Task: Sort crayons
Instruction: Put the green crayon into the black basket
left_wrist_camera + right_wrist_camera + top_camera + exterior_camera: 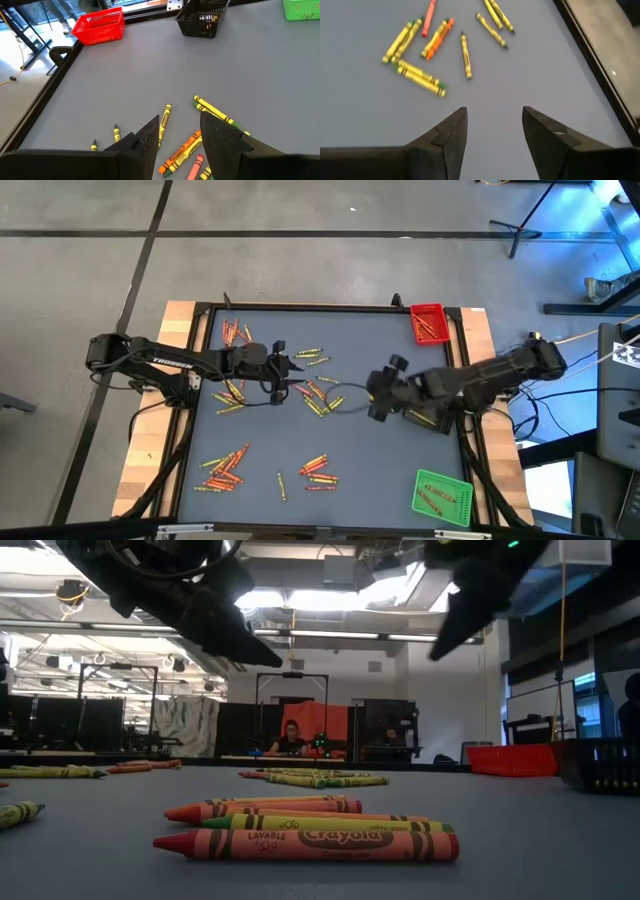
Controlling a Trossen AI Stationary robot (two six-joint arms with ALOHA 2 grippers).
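Observation:
Many crayons, red, orange and yellow, lie flat in loose groups on the grey table: one group in the middle (pixel 318 395), one at the far left (pixel 233 332), others near the front (pixel 225 468). My left gripper (pixel 292 372) hangs open above the middle group's left side; in its wrist view an orange crayon (pixel 181 150) and yellow ones (pixel 212 111) lie on the table below its open fingers (pixel 180 131). My right gripper (pixel 376 392) hangs open to the right of that group, clear of the table; its wrist view (pixel 495 122) shows yellow crayons (pixel 420 77) ahead of it.
A red tray (pixel 428 322) stands at the far right corner, a green tray (pixel 442 494) at the near right corner, and a black tray (pixel 202 22) at the right side, by the right arm. A raised black frame (pixel 200 380) rims the table.

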